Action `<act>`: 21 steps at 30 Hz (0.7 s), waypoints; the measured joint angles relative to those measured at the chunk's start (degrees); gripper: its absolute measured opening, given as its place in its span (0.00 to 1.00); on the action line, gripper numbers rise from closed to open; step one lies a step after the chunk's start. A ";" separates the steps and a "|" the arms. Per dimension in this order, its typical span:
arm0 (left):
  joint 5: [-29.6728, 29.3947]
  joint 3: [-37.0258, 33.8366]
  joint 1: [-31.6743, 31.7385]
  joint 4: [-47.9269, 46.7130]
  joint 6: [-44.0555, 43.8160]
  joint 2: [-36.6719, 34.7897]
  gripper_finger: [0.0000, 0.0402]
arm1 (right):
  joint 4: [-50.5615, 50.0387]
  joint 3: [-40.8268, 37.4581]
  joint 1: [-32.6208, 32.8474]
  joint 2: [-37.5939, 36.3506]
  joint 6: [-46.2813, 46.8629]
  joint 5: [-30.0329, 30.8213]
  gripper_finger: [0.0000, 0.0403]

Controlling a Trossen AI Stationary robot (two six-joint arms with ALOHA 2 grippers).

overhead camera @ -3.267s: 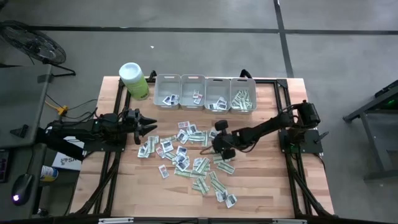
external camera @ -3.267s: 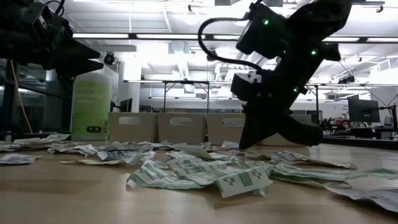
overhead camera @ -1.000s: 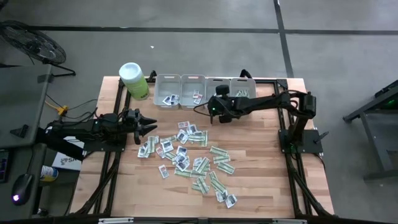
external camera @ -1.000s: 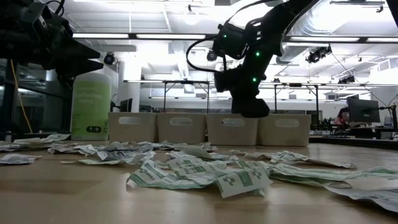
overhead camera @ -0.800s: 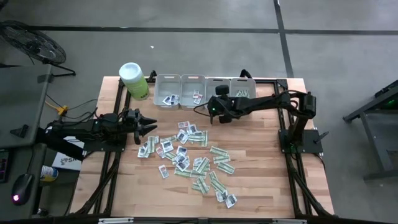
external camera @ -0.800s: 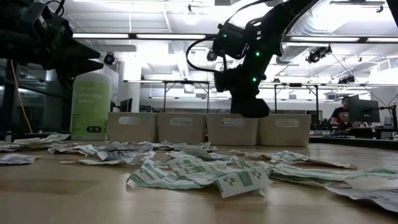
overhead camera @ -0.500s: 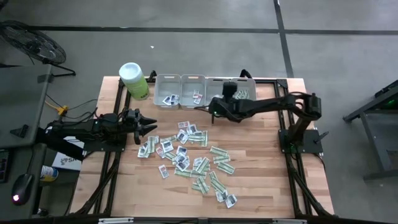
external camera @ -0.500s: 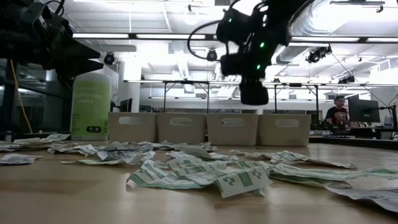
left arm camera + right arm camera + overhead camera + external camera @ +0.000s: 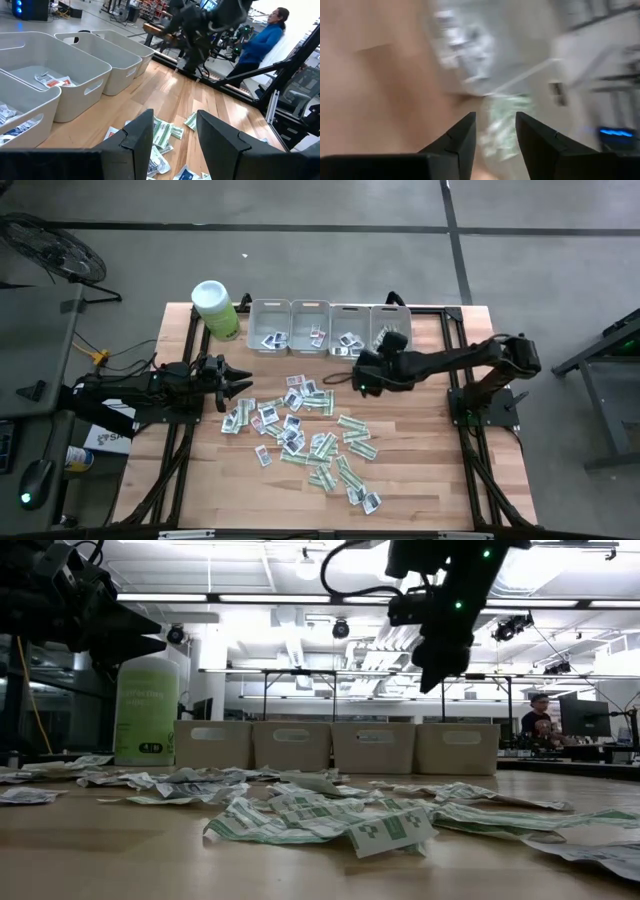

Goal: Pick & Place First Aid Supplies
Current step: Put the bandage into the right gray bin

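Four bins point(image 9: 329, 328) in row along table point(image 9: 430, 480) far edge; packets inside each. Canister point(image 9: 214, 309) just left of leftmost bin, at far-left corner. Loose first aid supplies point(image 9: 305, 430) scattered on table middle, before bins, trailing toward near-right. Left claw point(image 9: 236, 383) over table's left side, left of scatter, fingers apart. Right claw point(image 9: 364, 377) above table just before two rightmost bins, right of scatter's far end, fingers apart, nothing between. Person point(image 9: 260, 37) in room beyond table.

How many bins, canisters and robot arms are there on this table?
Bins: 4
Canisters: 1
Robot arms: 2
Total: 7
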 joint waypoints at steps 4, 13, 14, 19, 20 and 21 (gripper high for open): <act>0.01 0.02 -0.01 0.00 0.00 0.00 0.37 | 0.56 -0.07 2.05 0.04 -2.22 -9.47 0.32; 0.00 0.00 0.01 0.00 0.01 -0.01 0.37 | 7.02 -0.09 6.96 0.07 -28.15 -27.98 0.32; 0.01 0.00 0.02 0.00 0.02 -0.02 0.37 | 8.34 -0.09 7.30 0.08 -32.56 -30.88 0.32; 0.01 0.01 0.00 0.00 0.00 -0.02 0.37 | 17.27 -0.09 8.25 2.45 -44.67 -37.99 0.31; 0.01 0.01 0.01 0.01 0.00 -0.01 0.37 | 18.57 -0.09 8.32 3.08 -46.32 -39.12 0.31; -0.01 0.02 0.01 0.00 0.01 0.00 0.37 | 19.69 -0.09 8.37 3.99 -48.24 -39.90 0.31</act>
